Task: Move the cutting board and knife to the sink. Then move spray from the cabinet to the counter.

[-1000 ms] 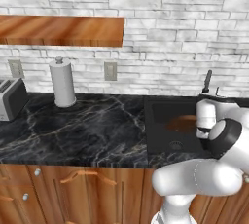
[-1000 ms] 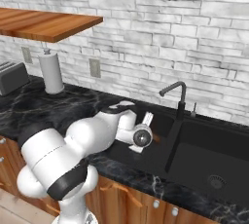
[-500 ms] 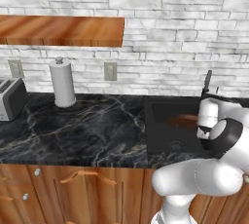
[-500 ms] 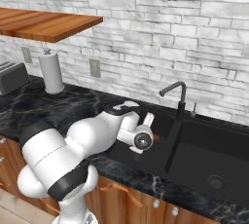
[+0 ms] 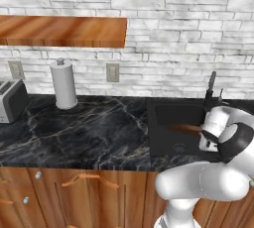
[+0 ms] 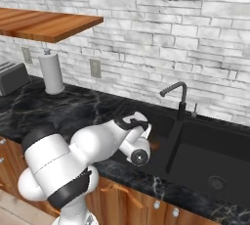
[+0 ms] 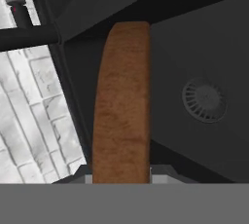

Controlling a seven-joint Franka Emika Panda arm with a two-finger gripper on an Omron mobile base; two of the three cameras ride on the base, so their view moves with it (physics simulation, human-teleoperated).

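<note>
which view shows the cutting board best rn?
Hand view: the cutting board runs up the middle, over the dark sink. Left base view shows a brown sliver beside the wrist. Right base view: barely a brown speck by the arm.

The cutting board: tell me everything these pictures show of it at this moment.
The cutting board is a long brown wooden slab with a rounded far end and a rough grain. In the hand view it runs straight out from the end effector, which is shut on its near end, and it hangs over the dark sink, near the drain. In the left base view only a brown strip shows above the basin. Whether it touches the sink cannot be told.
</note>
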